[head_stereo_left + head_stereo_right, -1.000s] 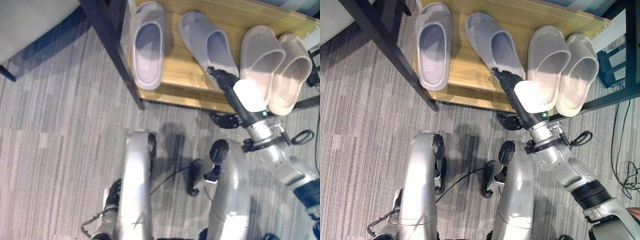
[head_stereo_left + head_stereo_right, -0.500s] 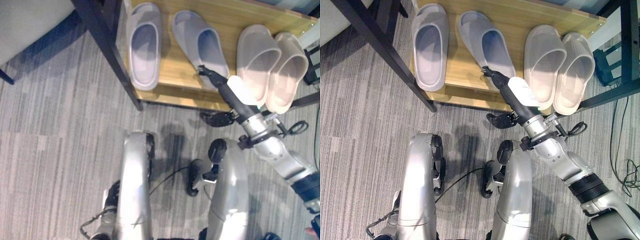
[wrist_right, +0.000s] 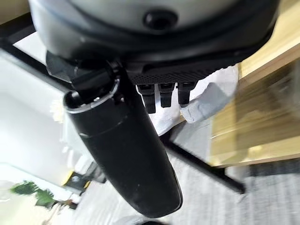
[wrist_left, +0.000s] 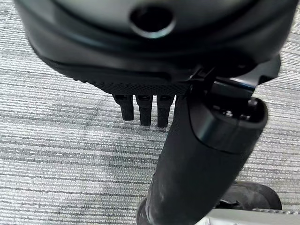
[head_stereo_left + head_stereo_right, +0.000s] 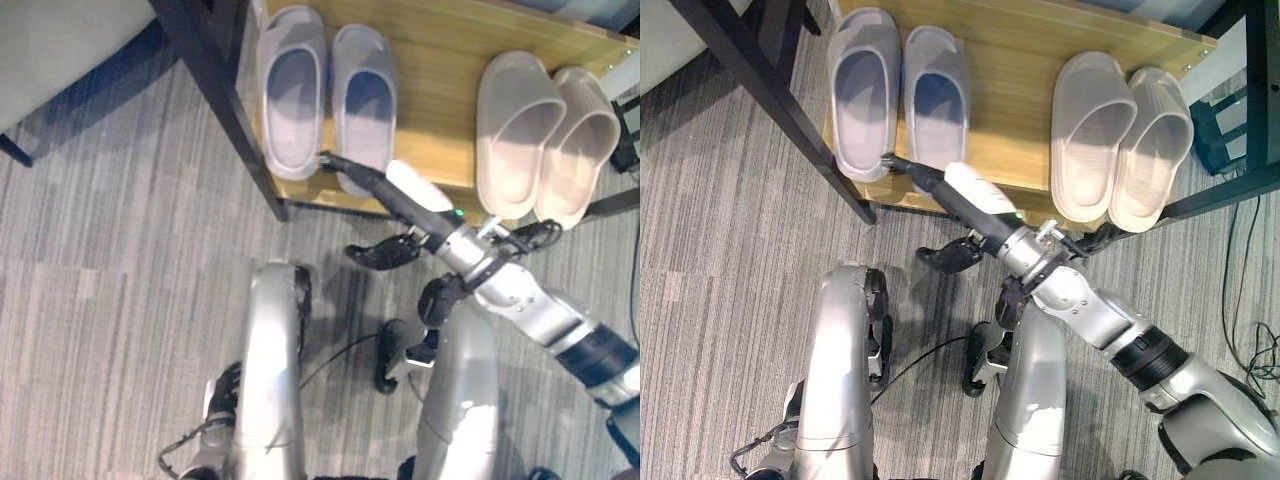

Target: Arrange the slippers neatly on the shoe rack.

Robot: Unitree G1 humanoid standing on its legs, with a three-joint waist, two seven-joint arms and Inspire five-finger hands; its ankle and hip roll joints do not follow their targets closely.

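Observation:
On the wooden shoe rack shelf, two grey slippers stand side by side at the left: one by the black post, the other straight beside it. Two beige slippers sit together at the right. My right hand reaches in from the lower right. It is open, and its straight fingers lie at the heel of the second grey slipper, thumb hanging below the shelf edge. My left hand hangs open over the carpet.
A black rack post slants down at the shelf's left corner, and another black frame stands at the right. A grey seat sits at the upper left. Striped grey carpet lies in front of the rack.
My right hand has swept left along the shelf's front edge. The second grey slipper turned from slanted to straight and now lies close beside the first one.

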